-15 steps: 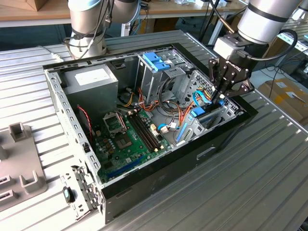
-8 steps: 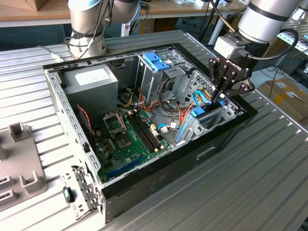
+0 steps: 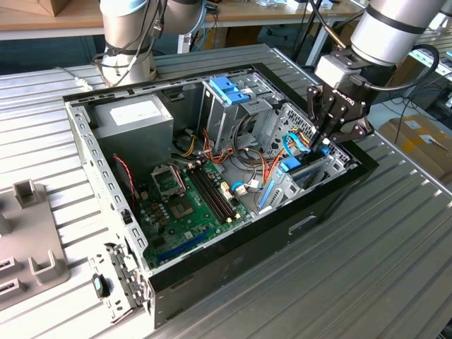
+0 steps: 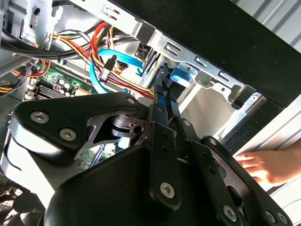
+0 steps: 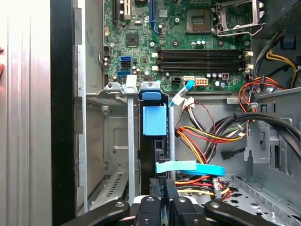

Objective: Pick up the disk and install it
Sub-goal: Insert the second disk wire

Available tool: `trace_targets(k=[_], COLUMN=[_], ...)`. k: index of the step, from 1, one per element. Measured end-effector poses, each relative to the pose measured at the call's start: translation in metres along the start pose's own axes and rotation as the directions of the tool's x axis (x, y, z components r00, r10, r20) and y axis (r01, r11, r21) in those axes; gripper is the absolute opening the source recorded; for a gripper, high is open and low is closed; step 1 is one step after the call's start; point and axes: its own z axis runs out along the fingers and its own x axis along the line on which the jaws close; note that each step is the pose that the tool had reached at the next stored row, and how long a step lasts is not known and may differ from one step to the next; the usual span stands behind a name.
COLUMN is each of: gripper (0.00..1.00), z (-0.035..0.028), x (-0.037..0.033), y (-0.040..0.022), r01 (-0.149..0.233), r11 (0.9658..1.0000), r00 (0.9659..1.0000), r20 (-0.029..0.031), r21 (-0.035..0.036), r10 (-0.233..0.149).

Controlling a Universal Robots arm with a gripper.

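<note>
The disk stands on edge in a slot of the metal drive bay, at the end of the computer case on the exterior view's right. Its bright blue carrier faces the motherboard. My gripper reaches down into the bay from above. In both wrist views the black fingers are opening slightly at the disk's thin dark edge. The blue carrier shows just past my gripper, and my gripper sits over the bay's near end.
A light blue flat cable and red, yellow and black wires crowd the bay's side. The case holds a green motherboard, a grey box with a white sticker and a bare blue bracket. A person's hand rests outside the case wall.
</note>
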Motion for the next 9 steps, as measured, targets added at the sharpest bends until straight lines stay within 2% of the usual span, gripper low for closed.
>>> trace_targets(k=[3, 9], gripper=[0.16, 0.16], z=[0.0004, 0.0005], x=[0.0005, 0.0006], y=[0.0000, 0.0000], r01=[0.000, 0.000], r11=[1.0000, 1.0000], r00=[1.0000, 0.9999], r20=[0.0029, 0.0132], r21=[0.0000, -0.0001], r10=[0.000, 0.000])
